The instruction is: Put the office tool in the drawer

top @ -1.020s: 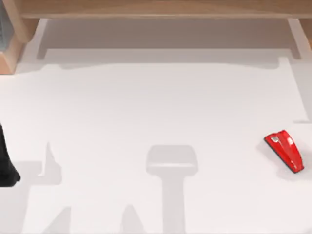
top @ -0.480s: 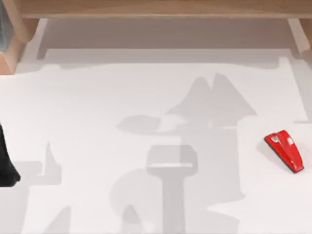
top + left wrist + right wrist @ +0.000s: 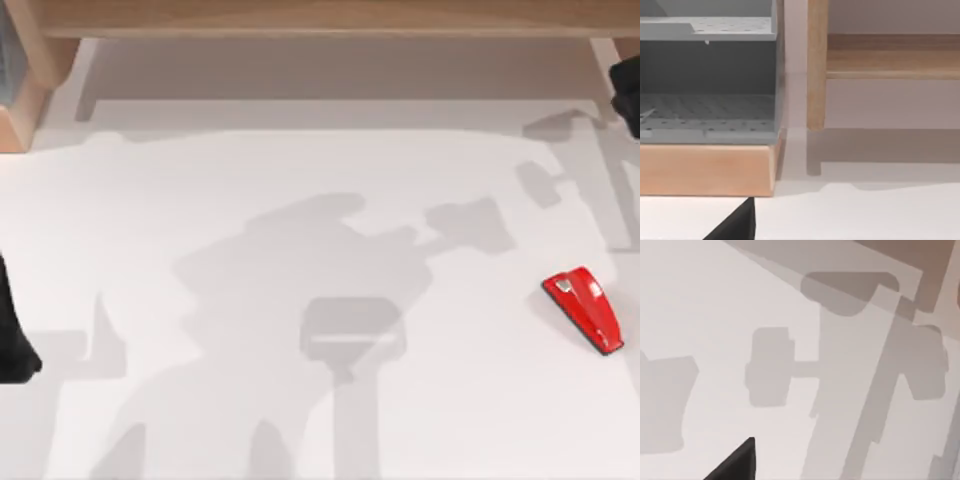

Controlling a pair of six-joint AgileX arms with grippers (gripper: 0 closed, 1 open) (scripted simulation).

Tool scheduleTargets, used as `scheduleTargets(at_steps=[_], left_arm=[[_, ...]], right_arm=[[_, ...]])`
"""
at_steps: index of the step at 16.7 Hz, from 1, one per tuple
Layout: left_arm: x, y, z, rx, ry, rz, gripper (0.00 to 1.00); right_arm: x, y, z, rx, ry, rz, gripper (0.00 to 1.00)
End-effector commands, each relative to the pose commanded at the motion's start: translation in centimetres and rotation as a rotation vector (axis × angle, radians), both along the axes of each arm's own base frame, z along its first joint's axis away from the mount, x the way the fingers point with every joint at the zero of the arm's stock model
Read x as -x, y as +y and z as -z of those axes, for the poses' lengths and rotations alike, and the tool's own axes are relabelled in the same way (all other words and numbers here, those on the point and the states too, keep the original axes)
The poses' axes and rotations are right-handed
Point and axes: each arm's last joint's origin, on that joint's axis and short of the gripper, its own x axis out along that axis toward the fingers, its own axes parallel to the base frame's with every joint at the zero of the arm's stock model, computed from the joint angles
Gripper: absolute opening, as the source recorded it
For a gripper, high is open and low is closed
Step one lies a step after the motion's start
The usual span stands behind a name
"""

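Currently the red stapler (image 3: 585,308) lies flat on the white table (image 3: 300,200), far to the right side and near the front, angled with its wide end toward the back-left. Nothing touches it.

Your right arm (image 3: 628,92) shows as a dark shape at the right edge near the back, well apart from the stapler; I cannot tell how its fingers stand. Your left arm (image 3: 12,330) sits at the left edge, parked; fingers likewise not readable.

Left wrist view: a wooden-fronted drawer unit (image 3: 707,167) with a grey perforated interior (image 3: 705,115), standing beside a wooden shelf post (image 3: 816,65).

Risks, as judgement:
- The stapler is a glossy wedge; a grip across the sloped top could slide off and skate it toward the right table edge, which is close.
- Descending off-axis to its long side may pivot it rather than capture it.
- The drawer is at the far-left back corner, so you face a long carry or a handover across the table.

Room: the middle of the table is bare and free for travel; the wooden shelf (image 3: 320,18) along the back limits reach there.
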Motion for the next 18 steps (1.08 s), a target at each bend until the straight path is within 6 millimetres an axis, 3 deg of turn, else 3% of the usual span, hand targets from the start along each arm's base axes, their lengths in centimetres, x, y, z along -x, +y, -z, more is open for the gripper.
scheduleTargets(at_steps=[4, 7, 15, 18], left_arm=[[0.0, 0.0, 0.0, 0.0, 0.0, 0.0, 1.0], [0.0, 0.0, 0.0, 0.0, 0.0, 0.0, 1.0], [0.0, 0.0, 0.0, 0.0, 0.0, 0.0, 1.0], [0.0, 0.0, 0.0, 0.0, 0.0, 0.0, 1.0]], right_arm=[[1.6, 4.0, 5.0, 0.071, 0.41, -0.045, 1.0], [2.5, 5.4, 7.3, 0.126, 0.589, -0.072, 1.0], [2.8, 5.6, 7.8, 0.136, 0.626, -0.075, 1.0], [2.7, 5.7, 9.8, 0.14, 0.632, -0.078, 1.0]])
